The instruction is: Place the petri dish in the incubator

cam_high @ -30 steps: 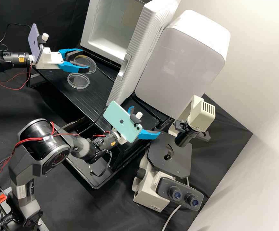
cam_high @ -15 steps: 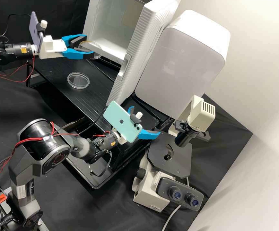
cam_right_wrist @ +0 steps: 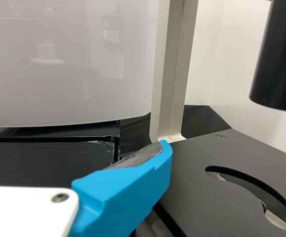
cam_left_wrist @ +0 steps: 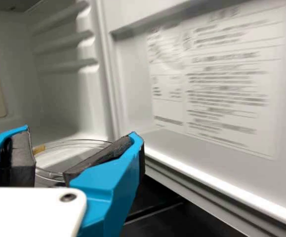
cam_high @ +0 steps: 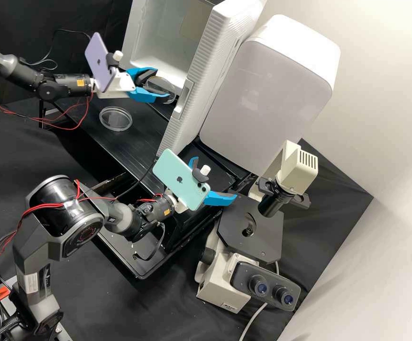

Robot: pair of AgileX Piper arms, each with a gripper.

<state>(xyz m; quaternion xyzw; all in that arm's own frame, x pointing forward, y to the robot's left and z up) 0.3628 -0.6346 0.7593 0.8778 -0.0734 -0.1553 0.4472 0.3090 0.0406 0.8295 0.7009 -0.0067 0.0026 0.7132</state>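
The left gripper (cam_high: 154,90) is clamped on the petri dish (cam_high: 162,87). In the left wrist view the dark pads of its two blue fingers (cam_left_wrist: 114,165) press the clear rim from either side, and the dish (cam_left_wrist: 76,147) lies flat between them, jutting forward past the tips. The dish hangs above the tabletop (cam_high: 137,139), right at the lower sill of the open incubator (cam_high: 165,42) and close beside its swung-out door (cam_high: 206,71). A second clear dish (cam_high: 115,118) lies on the tabletop below the arm. The right gripper (cam_high: 225,197) sits by the microscope (cam_high: 251,237), well apart from the dish; it is wide open and empty.
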